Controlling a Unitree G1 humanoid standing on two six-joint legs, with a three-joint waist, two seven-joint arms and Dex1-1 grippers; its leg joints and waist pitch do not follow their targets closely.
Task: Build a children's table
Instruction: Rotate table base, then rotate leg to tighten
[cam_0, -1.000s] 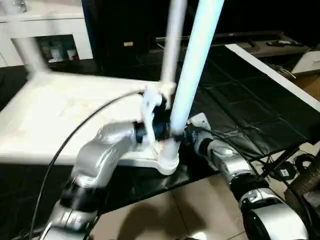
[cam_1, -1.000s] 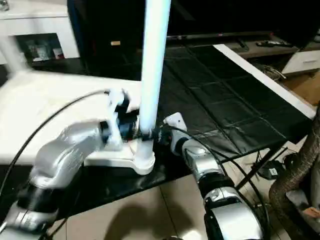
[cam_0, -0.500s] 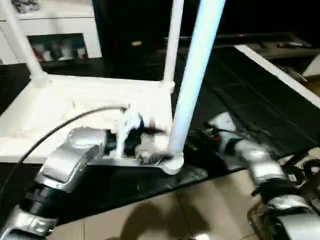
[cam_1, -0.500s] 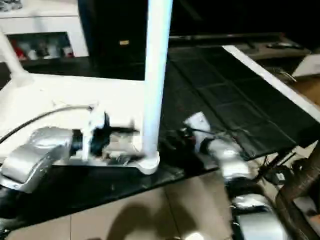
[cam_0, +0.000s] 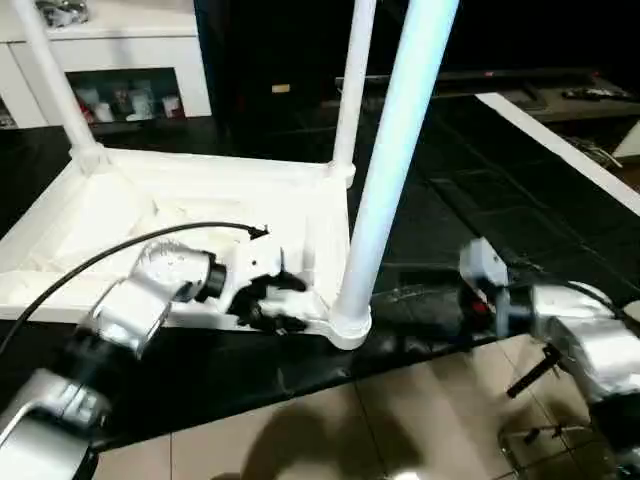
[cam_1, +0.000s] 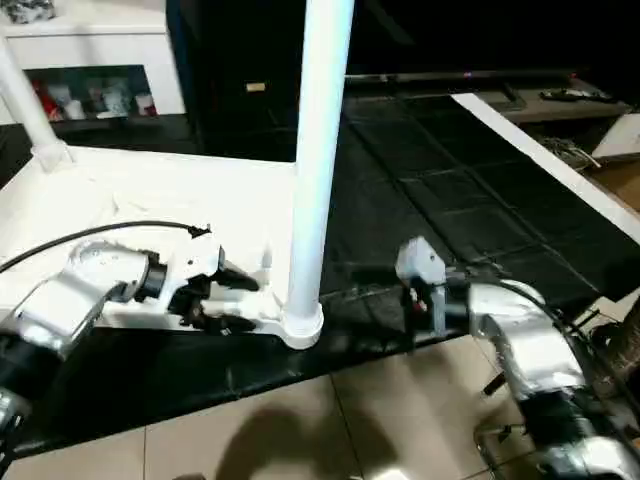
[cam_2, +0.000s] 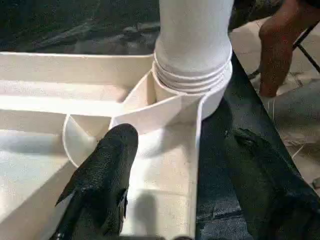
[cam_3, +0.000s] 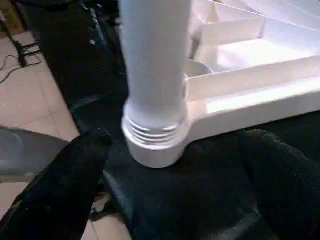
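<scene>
The children's table (cam_0: 190, 215) lies upside down on the black tabletop (cam_0: 480, 190), its near corner close to that tabletop's front edge; its legs rise out of the top of the head views, so their ends are cut off, and the far-left part of its frame runs off the picture's side. From the left, the left arm reaches in low and roughly level, its cable arching over the ribbed underside; the left gripper (cam_0: 268, 303) sits at the table's near rim beside the corner leg (cam_0: 385, 180), fingers (cam_2: 102, 175) parted, one over the underside and the other outside the rim, closed on nothing. On the right, the right gripper (cam_3: 170, 185) points level at the same leg's threaded base, fingers spread wide and clear of it. A person's leg (cam_2: 280, 45) stands beyond the corner.
</scene>
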